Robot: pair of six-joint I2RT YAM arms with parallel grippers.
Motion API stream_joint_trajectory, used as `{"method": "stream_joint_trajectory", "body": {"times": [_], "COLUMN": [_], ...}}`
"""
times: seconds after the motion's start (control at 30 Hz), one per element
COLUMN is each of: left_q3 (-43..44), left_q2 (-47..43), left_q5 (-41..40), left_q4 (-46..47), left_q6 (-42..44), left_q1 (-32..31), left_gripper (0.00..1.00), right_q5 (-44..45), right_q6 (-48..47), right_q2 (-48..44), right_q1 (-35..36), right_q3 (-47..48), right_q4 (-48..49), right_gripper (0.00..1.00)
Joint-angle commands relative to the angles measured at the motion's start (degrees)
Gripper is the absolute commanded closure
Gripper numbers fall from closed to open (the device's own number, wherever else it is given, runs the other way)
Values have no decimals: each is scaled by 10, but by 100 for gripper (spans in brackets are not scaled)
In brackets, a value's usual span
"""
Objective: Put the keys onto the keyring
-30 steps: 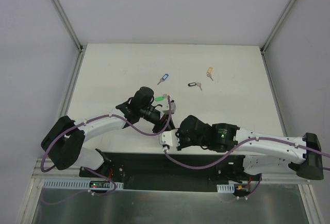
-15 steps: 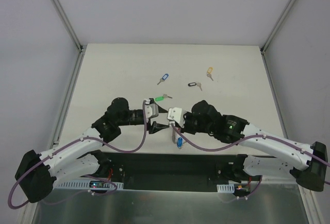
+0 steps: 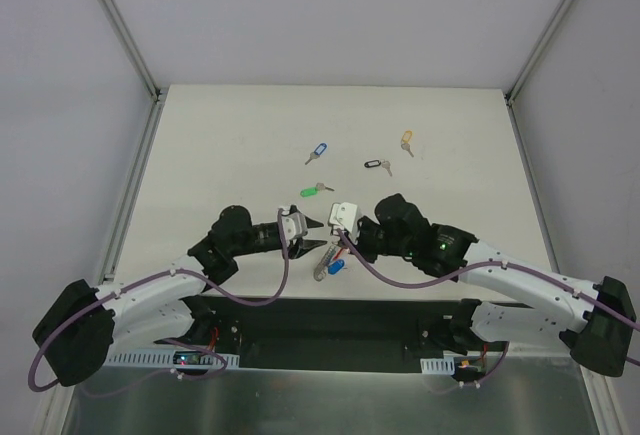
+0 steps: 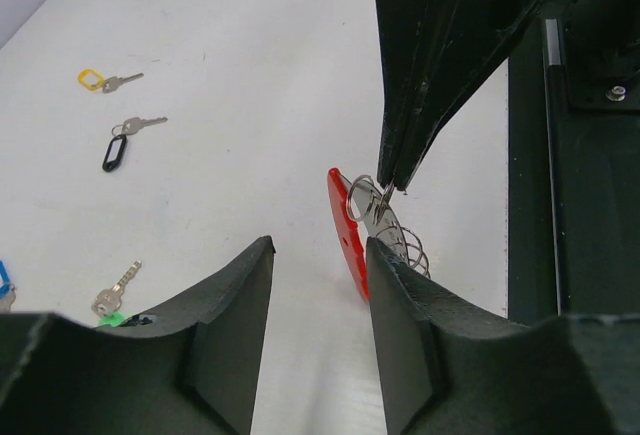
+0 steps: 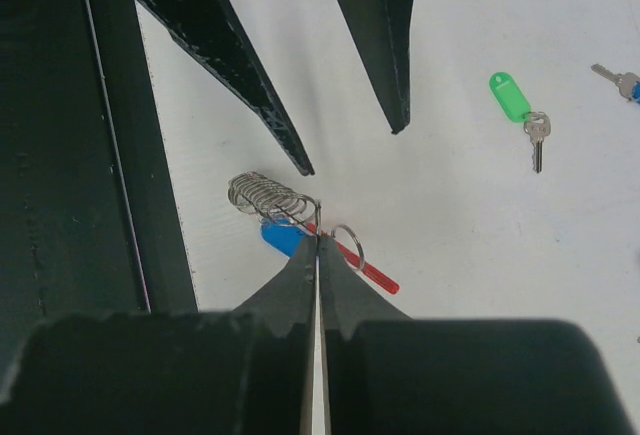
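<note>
Threading step: right fingers (image 5: 318,255) pinch keyring (image 5: 262,193) at near edge of counter (image 3: 450,115), blue key (image 5: 280,239) seemingly on it; left fingers (image 4: 245,295) spread, empty, beside it; next move likely needs left fingers closed at the held keyring.

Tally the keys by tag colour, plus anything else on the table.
blue keys: 2
green key: 1
black key: 1
yellow key: 1
red key: 1
keyring: 1
Total: 7 things, 6 keys and 1 keyring
</note>
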Motion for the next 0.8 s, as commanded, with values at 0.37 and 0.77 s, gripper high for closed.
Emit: {"method": "stream_joint_trajectory", "body": {"times": [0.37, 0.77], "left_q3": [31, 26], "left_q2": [66, 61], "left_q5": [90, 99], "left_q4": [47, 89], "left_q6": [-21, -47], "left_q1": [-3, -3], "left_gripper": [73, 78], "right_q5": [-34, -39], "right_q6": [15, 17], "right_q2": [3, 5], "right_q1": [-7, -7], "right_q3": [-6, -9], "right_q4": [54, 56], "right_gripper": [99, 99]}}
